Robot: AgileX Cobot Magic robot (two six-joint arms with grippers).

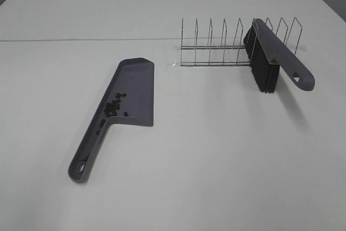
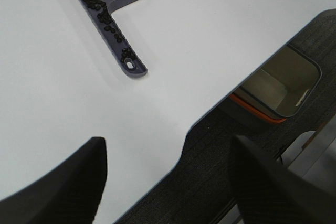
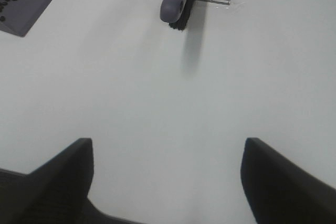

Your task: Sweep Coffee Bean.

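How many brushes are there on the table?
1. The brush stands in the wire rack near its right end, bristles down and handle sticking out toward the front. No other brush shows, though the views don't cover the whole table.

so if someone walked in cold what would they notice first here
Probably the purple-grey dustpan lying on the white table at the left, with dark coffee beans clustered where pan meets handle. Next, the brush propped bristles-down in the wire rack at the right. Both grippers hang open, empty.
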